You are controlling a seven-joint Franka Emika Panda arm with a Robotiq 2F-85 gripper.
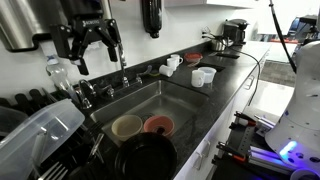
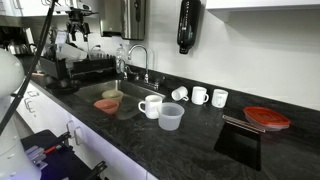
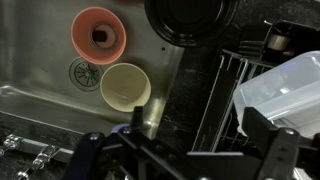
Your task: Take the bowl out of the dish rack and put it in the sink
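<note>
The gripper (image 1: 100,58) hangs above the dark counter near its rack end, jaws spread wide and holding nothing. A cream bowl (image 3: 125,85), round, pale and plain inside, sits upright on the floor of the sink (image 3: 40,70), just beside an orange bowl (image 3: 98,33) with a dark spot at its centre. A black pan (image 3: 190,20) lies at the sink's side towards the dish rack (image 3: 215,95), where a clear plastic container (image 3: 285,85) rests tilted. Which bowl came from the rack cannot be told.
</note>
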